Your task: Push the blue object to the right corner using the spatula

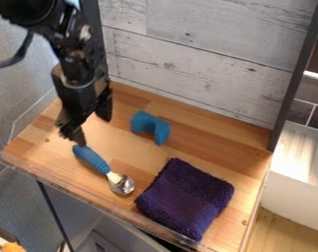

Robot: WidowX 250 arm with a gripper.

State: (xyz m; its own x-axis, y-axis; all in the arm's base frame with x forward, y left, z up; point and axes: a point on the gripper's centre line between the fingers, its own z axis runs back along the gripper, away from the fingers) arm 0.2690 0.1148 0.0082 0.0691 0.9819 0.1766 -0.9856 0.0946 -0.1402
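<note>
Blue arch-shaped block [154, 126] is my target, and nearest to my camera is a folded dark purple cloth [184, 197] on the wooden work surface [207, 142]. Just left of it in my view lies a metal spoon with a ribbed blue handle [97, 162]. My gripper [93, 132] hangs by the handle's far end, spread wide; whether it touches, I can't tell. The block lies farther back, right of the gripper, before the whitewashed plank wall [201, 49].
</note>
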